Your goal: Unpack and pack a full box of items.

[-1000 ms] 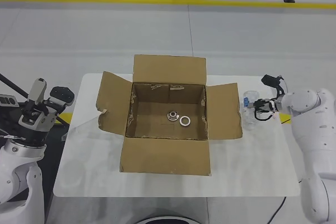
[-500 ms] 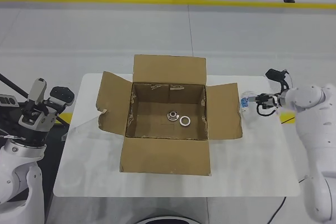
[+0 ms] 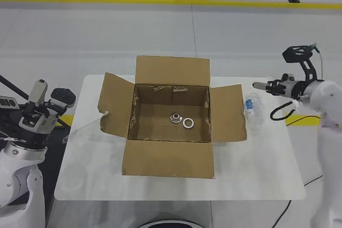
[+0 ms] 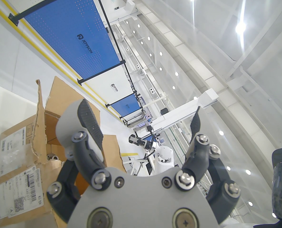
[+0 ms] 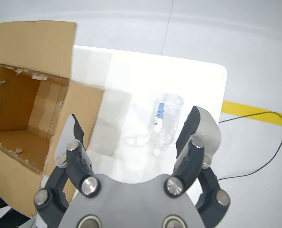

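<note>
My right gripper (image 5: pixel 135 117) was now wide open over the table (image 5: pixel 131 72), holding nothing. The clear bottle (image 5: pixel 165 124) lay on its side just beside the open box (image 5: pixel 36 43). Two small rings (image 3: pixel 182 120) sat inside. My left gripper (image 4: pixel 141 110) was open too.

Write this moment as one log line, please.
clear plastic bottle: lying on white table | right gripper: open, apart from it | brown cardboard box: open, two small rings inside | left gripper: open
</note>
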